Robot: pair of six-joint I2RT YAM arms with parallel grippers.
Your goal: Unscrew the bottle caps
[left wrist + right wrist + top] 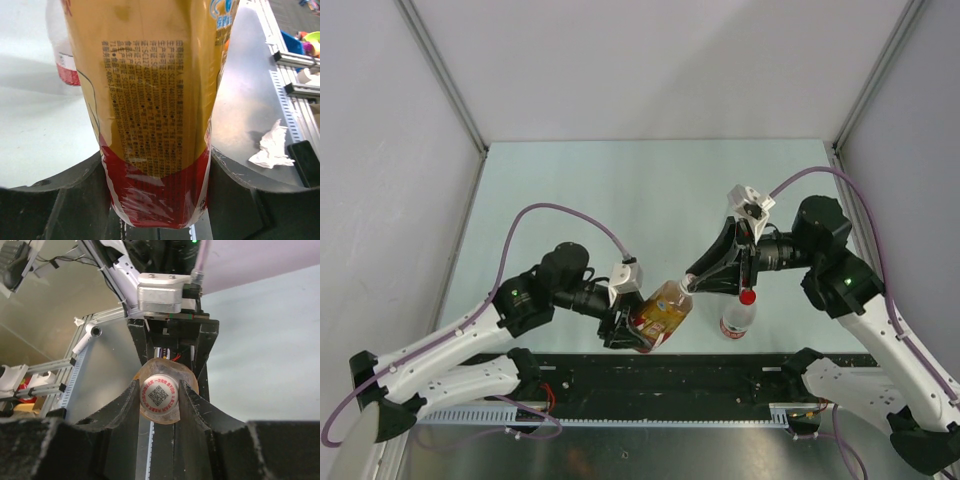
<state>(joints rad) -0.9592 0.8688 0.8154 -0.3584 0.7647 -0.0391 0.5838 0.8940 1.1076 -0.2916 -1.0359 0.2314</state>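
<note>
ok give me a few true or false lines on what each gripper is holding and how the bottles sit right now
1. The left gripper is clamped on the body of the clear plastic bottle of amber liquid. True.
2. The small bright red round cap sits on the upright red-and-white labelled bottle, held by neither gripper. True.
3. The right gripper grips the red cap. False: it closes on the white round screw cap of the amber bottle.
4. The amber bottle stands upright. False: it is tilted, held between both grippers.
</note>
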